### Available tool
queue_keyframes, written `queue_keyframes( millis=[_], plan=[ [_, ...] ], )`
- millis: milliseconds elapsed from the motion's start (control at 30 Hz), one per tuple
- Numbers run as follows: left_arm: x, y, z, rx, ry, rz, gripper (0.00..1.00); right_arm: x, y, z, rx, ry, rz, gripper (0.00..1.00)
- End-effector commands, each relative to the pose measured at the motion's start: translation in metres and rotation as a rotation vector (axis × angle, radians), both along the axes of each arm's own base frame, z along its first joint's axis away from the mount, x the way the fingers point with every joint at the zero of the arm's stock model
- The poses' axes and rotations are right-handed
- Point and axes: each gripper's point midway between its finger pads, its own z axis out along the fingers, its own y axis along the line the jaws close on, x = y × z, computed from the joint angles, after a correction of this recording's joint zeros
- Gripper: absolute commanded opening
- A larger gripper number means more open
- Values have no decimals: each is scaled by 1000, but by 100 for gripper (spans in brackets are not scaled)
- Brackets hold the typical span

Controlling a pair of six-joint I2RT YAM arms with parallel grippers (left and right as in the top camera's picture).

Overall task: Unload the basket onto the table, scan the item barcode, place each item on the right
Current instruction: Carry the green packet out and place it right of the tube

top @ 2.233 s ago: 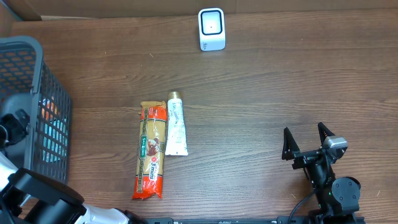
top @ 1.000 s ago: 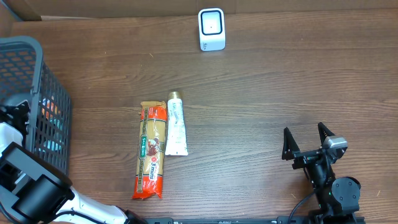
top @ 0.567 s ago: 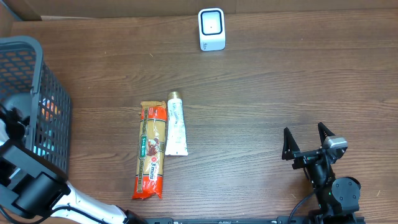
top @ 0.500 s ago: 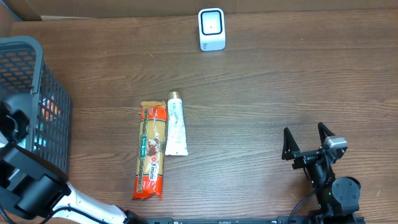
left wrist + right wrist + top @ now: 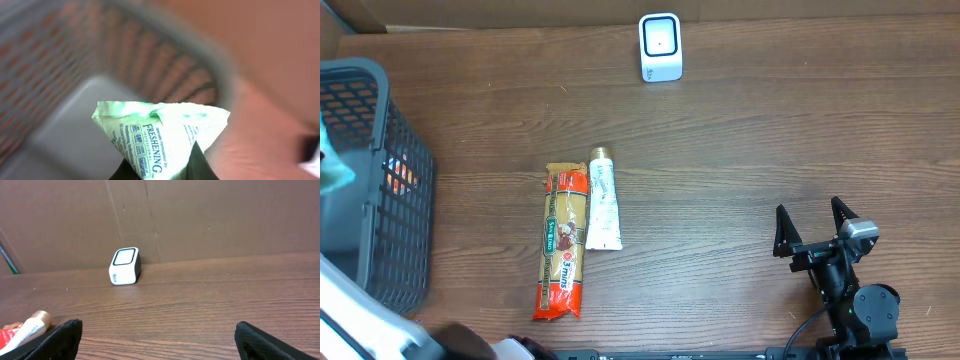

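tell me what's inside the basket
Through the basket mesh an orange item shows. The left gripper holds a green packet over it; the blurred arm hides the rest.

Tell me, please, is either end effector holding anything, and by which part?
The left end effector pinches a pale green printed plastic sachet by the end nearest the wrist camera. The right end effector stands open, holding nothing.

Broad bare stretch of brown wooden table (image 5: 770, 130) left open right of centre, far edge occupied by white cube-shaped scanner (image 5: 660, 47), middle blocked by orange pasta packet (image 5: 563, 243) just beside white tube (image 5: 603, 205), left side walled by dark mesh basket (image 5: 405, 200).
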Motion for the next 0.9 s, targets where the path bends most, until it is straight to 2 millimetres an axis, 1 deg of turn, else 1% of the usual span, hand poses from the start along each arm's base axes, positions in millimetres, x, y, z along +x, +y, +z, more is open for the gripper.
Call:
queue_keyframes(
  millis=[0, 67, 133, 200, 267, 333, 367, 433, 533, 667, 767, 833, 867],
  plan=[
    [13, -77, 58, -12, -188, -223, 4, 0, -1, -2, 4, -2, -2, 100],
    [13, -111, 69, 7, -202, -297, 4, 0, -1, -2, 4, -2, -2, 100],
    [16, -147, 72, 27, -192, -400, 4, 0, -1, -2, 4, -2, -2, 100],
    [18, -183, 62, -11, -152, -489, 4, 0, -1, -2, 4, -2, -2, 100],
    [21, -218, 44, -56, -86, -590, 4, 0, -1, -2, 4, -2, -2, 100],
    [25, -249, 17, -93, -2, -671, 4, 0, -1, -2, 4, -2, -2, 100],
    [27, -267, -1, -106, 46, -718, 4, 0, -1, -2, 4, -2, -2, 100],
    [31, -293, -31, -126, 112, -776, 4, 0, -1, -2, 4, -2, -2, 100],
    [33, -337, -89, -167, 203, -848, 4, 0, -1, -2, 4, -2, -2, 100],
    [32, -381, -156, -189, 257, -880, 4, 0, -1, -2, 4, -2, -2, 100],
    [30, -409, -195, -203, 262, -895, 4, 0, -1, -2, 4, -2, -2, 100],
    [28, -429, -225, -215, 263, -905, 4, 0, -1, -2, 4, -2, -2, 100],
    [27, -435, -234, -215, 263, -916, 4, 0, -1, -2, 4, -2, -2, 100]
  ],
)
